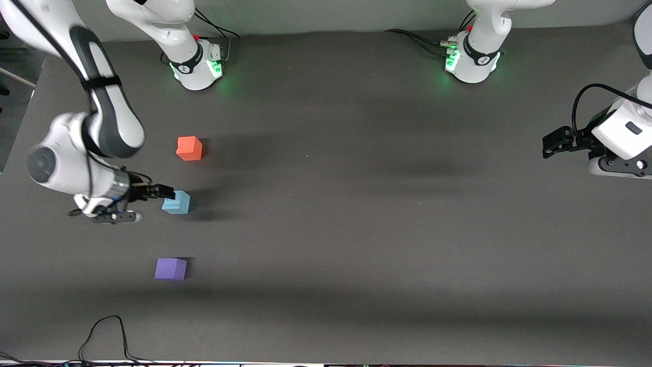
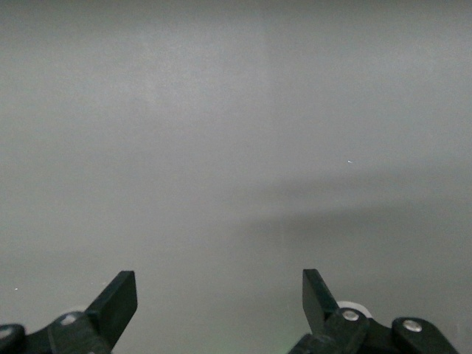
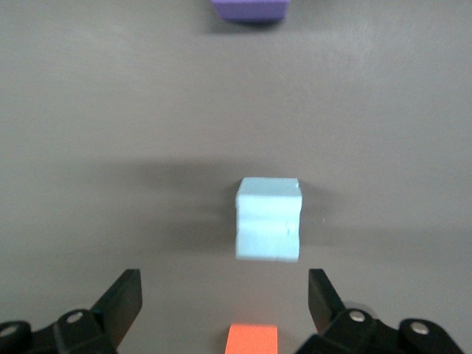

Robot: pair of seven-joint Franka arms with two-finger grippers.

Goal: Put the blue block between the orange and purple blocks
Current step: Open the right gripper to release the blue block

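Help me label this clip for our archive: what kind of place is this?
Most likely a robotics lab bench. Two white arm bases are bolted to a plain grey table, cables trail along its edge, and the only things laid out are an orange block, blue block and purple block.

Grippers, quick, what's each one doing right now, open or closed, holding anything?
Left gripper: open, holding nothing, waiting at the left arm's end of the table.
Right gripper: open, holding nothing, over the blue block.
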